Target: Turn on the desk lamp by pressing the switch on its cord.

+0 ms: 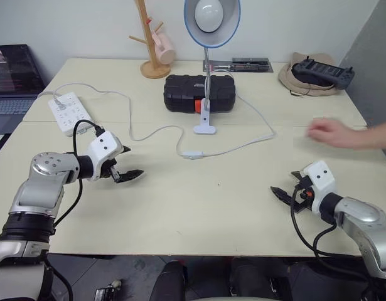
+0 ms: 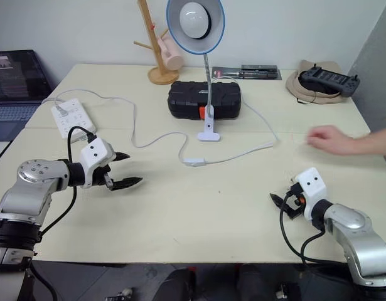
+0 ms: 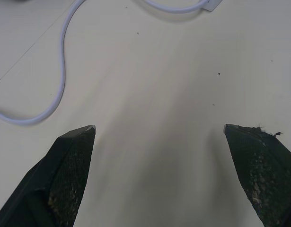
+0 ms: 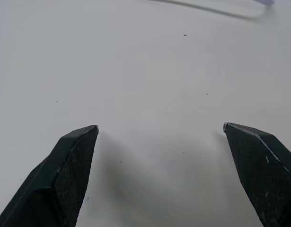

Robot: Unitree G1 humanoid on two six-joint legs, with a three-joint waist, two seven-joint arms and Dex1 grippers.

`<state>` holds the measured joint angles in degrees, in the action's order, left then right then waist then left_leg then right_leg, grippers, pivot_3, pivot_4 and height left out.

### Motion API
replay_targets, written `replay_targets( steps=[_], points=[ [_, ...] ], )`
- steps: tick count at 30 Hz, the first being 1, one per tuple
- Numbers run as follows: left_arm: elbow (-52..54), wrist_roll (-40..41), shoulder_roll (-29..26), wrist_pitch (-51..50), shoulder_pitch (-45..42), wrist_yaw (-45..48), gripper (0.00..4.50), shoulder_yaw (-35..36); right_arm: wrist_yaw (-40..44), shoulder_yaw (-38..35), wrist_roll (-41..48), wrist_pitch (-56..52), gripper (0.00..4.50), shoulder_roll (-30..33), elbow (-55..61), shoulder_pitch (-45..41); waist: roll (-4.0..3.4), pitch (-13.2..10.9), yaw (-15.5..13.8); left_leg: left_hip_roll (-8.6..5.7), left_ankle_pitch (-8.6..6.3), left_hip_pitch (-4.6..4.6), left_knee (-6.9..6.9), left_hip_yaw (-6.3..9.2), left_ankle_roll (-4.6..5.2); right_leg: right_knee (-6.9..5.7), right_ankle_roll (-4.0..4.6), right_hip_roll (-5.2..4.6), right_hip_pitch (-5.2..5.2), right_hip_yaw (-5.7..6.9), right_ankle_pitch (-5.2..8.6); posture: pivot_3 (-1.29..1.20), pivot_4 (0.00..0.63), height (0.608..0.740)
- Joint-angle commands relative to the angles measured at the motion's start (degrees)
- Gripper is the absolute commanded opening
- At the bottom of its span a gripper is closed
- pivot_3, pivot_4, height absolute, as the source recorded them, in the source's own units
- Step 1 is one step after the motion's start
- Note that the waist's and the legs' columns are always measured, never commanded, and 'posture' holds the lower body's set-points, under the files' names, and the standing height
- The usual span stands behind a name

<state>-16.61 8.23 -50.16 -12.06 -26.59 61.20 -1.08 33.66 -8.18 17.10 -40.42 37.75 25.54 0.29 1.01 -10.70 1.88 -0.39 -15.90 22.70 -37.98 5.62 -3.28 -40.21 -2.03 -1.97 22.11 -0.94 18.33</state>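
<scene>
White switch (image 1: 191,154) lies on the table (image 1: 199,207) between both grippers; left fingers (image 3: 72,161) and right fingers (image 4: 72,163) spread wide, empty.

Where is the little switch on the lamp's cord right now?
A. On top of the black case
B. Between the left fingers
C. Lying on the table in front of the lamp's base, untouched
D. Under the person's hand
C: the switch lies on the bare table just in front of the lamp base, apart from both the left gripper and the right gripper.
</scene>
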Motion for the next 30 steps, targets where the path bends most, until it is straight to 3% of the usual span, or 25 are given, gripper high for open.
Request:
replay_targets(
  steps=[1, 10, 15, 19, 23, 30],
  points=[
    [-0.76, 0.63, -0.86, -0.62, -2.71, 0.64, 4.50, 1.61, 4.41, -0.06, 1.50, 1.99, 4.45, 3.24, 0.22, -4.38, 0.02, 0.01, 0.01, -0.01, 0.00, 0.00, 0.00, -0.01, 0.00, 0.00, 0.00, 0.00, 0.00, 0.00, 0.00, 0.00, 0.150, 0.740],
    [0.94, 1.93, -1.54, -2.59, -2.57, 2.04, 4.50, 2.80, 9.40, 3.82, 1.39, 3.48, 4.45, 5.35, -5.08, -12.84, 0.03, 0.02, 0.02, 0.00, 0.01, 0.01, -0.01, -0.03, 0.01, -0.01, 0.00, 0.00, 0.01, 0.02, 0.00, 0.00, 0.150, 0.740],
    [5.61, 12.32, 1.22, -16.81, -3.89, -0.35, 4.50, 9.84, 12.08, 8.36, 1.02, 4.65, 4.45, 4.22, -8.61, -18.11, 0.03, 0.02, 0.11, 0.04, 0.01, 0.00, -0.03, 0.02, 0.01, -0.04, 0.00, -0.01, 0.01, 0.05, 0.00, 0.00, 0.150, 0.740],
    [12.12, 23.29, 4.13, -31.79, -1.64, -4.75, 4.50, 17.83, 15.85, 15.26, -0.04, 6.71, 4.45, 0.11, -15.78, -26.83, 0.05, 0.03, 0.42, 0.05, 0.01, 0.00, -0.12, 0.10, 0.01, -0.12, 0.00, -0.02, 0.00, 0.04, 0.00, 0.00, 0.150, 0.740],
    [17.73, 24.70, 4.89, -34.21, 4.46, -6.44, 4.50, 18.23, 19.18, 21.29, -3.87, 12.11, 4.45, -3.50, -24.55, -34.43, 0.04, 0.03, 1.64, 0.04, 0.02, -0.15, -0.07, 0.15, -0.02, -0.18, 0.00, -0.09, 0.00, -0.07, 0.00, 0.00, 0.150, 0.740],
    [24.80, 26.69, 6.08, -35.60, 9.22, -9.99, 4.50, 19.00, 22.63, 27.16, -9.66, 23.66, 4.45, -12.13, -43.24, -44.32, 0.06, 0.04, 1.33, 0.05, 0.06, -0.11, -0.09, 0.24, -0.08, -0.23, 0.01, -0.10, 0.05, -0.02, 0.00, 0.00, 0.150, 0.740]
  ],
)
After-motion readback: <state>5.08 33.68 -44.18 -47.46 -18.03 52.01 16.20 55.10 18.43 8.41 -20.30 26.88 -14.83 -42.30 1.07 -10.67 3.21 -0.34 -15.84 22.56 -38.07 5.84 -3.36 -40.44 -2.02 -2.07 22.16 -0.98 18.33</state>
